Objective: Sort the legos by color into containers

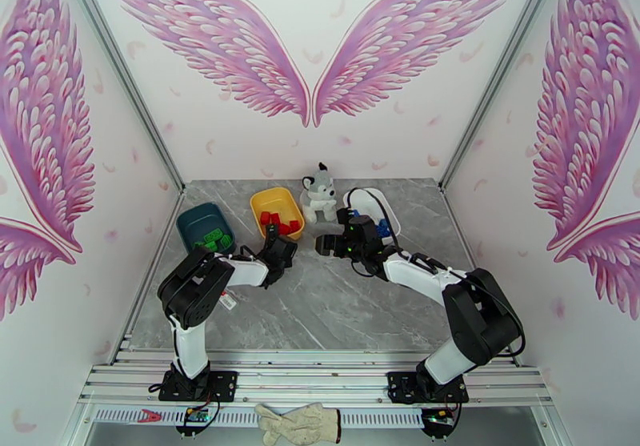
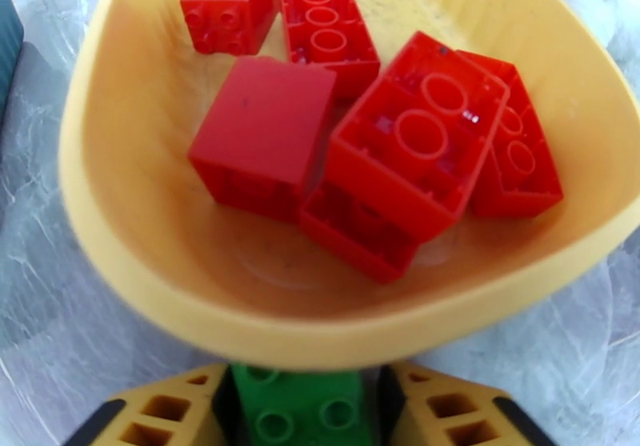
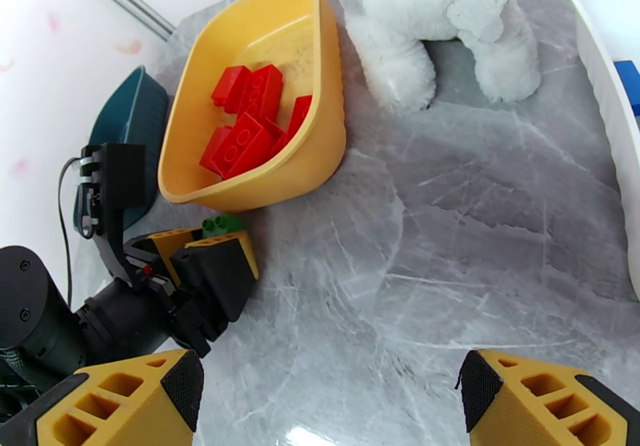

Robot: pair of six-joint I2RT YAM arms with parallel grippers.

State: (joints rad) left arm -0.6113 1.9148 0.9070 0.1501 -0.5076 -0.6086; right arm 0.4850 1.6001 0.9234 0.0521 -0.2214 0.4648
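Green lego (image 2: 298, 411) nearest us in left wrist view, clamped between left gripper (image 2: 302, 398) fingers, just outside yellow tub (image 2: 264, 331) near rim. Red legos (image 2: 416, 135) heaped inside tub. Right wrist view adds: right gripper (image 3: 332, 391) fingers spread wide, nothing between, over bare mid tabletop (image 3: 448, 223). Top view adds: tubs in row along tabletop far edge, teal tub (image 1: 196, 219) toward far-left corner with green legos (image 1: 214, 239), husky (image 1: 318, 193) between yellow and white tub (image 1: 374, 199), blue legos (image 1: 384, 227) in white.
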